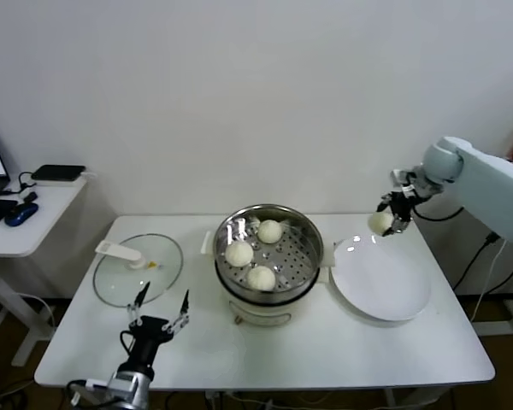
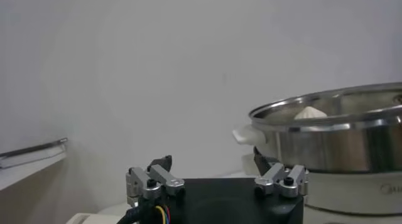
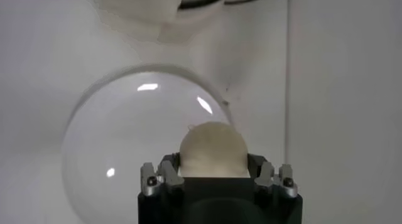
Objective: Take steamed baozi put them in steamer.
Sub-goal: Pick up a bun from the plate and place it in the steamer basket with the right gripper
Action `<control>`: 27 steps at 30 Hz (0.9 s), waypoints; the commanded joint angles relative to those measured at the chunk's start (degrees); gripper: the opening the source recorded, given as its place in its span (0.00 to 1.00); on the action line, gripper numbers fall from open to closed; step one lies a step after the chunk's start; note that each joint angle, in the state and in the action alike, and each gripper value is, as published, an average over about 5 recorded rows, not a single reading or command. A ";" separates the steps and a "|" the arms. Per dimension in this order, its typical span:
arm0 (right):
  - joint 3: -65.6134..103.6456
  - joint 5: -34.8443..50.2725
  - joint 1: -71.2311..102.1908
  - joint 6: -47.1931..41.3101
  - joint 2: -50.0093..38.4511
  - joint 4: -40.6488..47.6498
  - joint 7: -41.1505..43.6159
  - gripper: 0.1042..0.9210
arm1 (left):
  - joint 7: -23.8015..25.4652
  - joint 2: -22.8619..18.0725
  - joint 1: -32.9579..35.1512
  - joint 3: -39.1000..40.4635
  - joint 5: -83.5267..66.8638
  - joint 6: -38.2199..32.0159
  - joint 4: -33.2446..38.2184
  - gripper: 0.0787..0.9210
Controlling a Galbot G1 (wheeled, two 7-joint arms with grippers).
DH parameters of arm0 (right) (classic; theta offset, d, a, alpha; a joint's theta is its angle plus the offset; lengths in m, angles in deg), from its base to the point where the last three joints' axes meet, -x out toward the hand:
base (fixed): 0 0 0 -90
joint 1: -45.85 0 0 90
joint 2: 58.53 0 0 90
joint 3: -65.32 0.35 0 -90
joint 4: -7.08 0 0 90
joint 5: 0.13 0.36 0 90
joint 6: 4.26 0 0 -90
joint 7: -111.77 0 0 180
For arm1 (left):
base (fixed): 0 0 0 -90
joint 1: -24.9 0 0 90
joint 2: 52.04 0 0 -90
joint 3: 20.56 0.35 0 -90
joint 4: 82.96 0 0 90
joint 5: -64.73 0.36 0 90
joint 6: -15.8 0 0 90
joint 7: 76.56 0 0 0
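The left gripper (image 1: 158, 309) waits with jaws spread near the table's front edge, beside the glass lid (image 1: 138, 270). Three baozi (image 1: 238, 253) sit in the one steamer (image 1: 270, 256). The fourth baozi (image 1: 380, 222) is clenched in the right gripper (image 1: 392, 219) above the single empty plate (image 1: 380, 280) — soft dough may dent or slip free — before it reaches the steamer.

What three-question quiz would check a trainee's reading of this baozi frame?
1. How many baozi lie in the steamer?
2. True or false: the right gripper holds a baozi above the white plate.
3. Which thing lies nearest the idle left gripper: A steamer, B glass lid, C plate?

Key: 1. Three. 2. True. 3. B.
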 commanded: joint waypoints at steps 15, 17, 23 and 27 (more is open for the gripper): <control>-19.06 33.94 -19.05 -14.05 13.69 -11.91 -5.98 0.73 | -0.30 0.81 0.16 0.03 -0.33 0.41 2.76 0.88; -18.93 33.89 -17.76 -14.45 14.04 -12.76 -6.72 0.73 | -0.30 0.90 0.14 0.00 -0.34 0.49 2.97 0.88; -18.73 32.63 -13.56 -15.15 13.75 -14.94 -8.49 0.73 | -0.30 1.01 -0.01 0.01 -0.26 0.75 3.03 0.88; -19.03 31.65 -11.88 -15.15 13.64 -15.32 -8.86 0.73 | -0.30 0.84 -0.27 0.15 -0.01 0.88 2.68 0.88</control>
